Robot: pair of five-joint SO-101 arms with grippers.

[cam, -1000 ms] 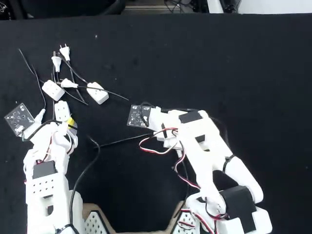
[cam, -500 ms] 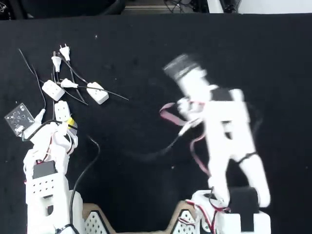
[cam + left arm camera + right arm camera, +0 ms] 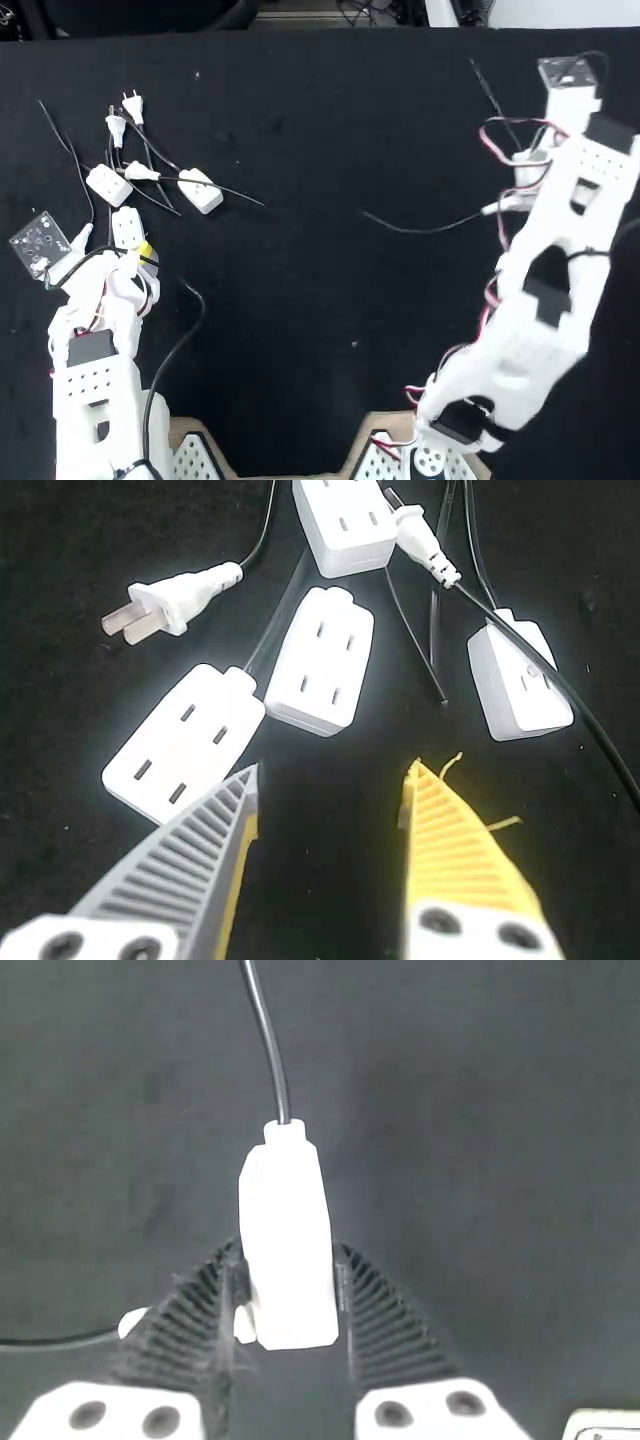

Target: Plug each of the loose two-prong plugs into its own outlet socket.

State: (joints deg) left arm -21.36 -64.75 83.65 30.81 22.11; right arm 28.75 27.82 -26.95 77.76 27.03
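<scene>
Several white outlet sockets lie at the table's left: one (image 3: 108,183), another (image 3: 200,190), a third (image 3: 127,228). Loose two-prong plugs (image 3: 132,100) (image 3: 116,125) rest just beyond them. My left gripper (image 3: 140,255) sits open right beside the nearest sockets (image 3: 320,660) (image 3: 185,740), its fingertips (image 3: 245,790) empty and one plug (image 3: 170,600) lying further out. My right gripper (image 3: 287,1250) is shut on a white outlet socket (image 3: 285,1230) with a black cord. It hangs at the far right of the table (image 3: 512,190), and the cord (image 3: 430,225) trails toward the middle.
Thin black cords (image 3: 150,160) tangle among the sockets and plugs. A thicker black cable (image 3: 185,330) runs from the left arm's base. A small board (image 3: 38,240) sits on the left arm.
The right arm has swung from the table's middle, near the sockets, far out to the right edge, carrying the white piece and its cord. The left arm has stayed put.
</scene>
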